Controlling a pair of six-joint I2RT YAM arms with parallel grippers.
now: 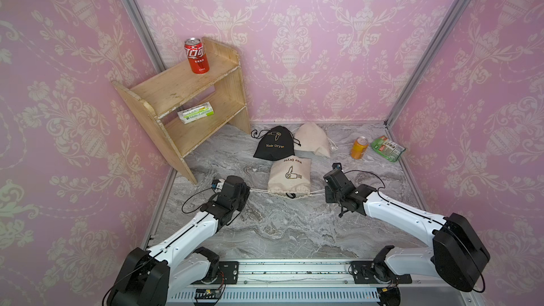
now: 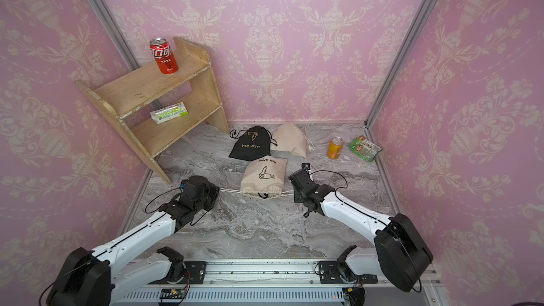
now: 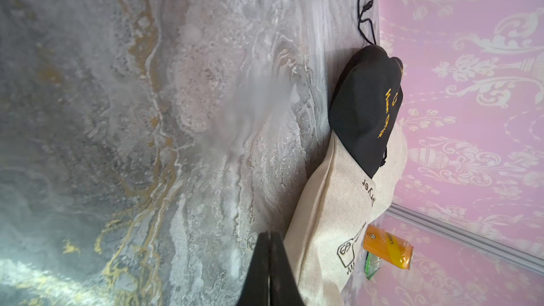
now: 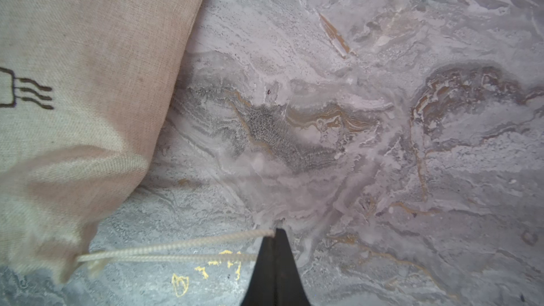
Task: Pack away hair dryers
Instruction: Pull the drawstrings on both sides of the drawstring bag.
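Staged booth: wallpaper panels, aluminium frame

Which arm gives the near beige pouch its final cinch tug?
Left, probably: right gripper visibly clamps the drawstring, taut to the beige pouch, but is nearly still; left gripper is shut and moving, with cord running to it in the top views, though its wrist view shows no cord.

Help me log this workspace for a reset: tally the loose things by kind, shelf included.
Drawstring pouches: 3 (black pouch, plain beige pouch, printed beige pouch)
Cans: 2 (red can, orange can)
Packets: 2 (white-green box, green packet)
Wooden shelf: 1
Total: 8
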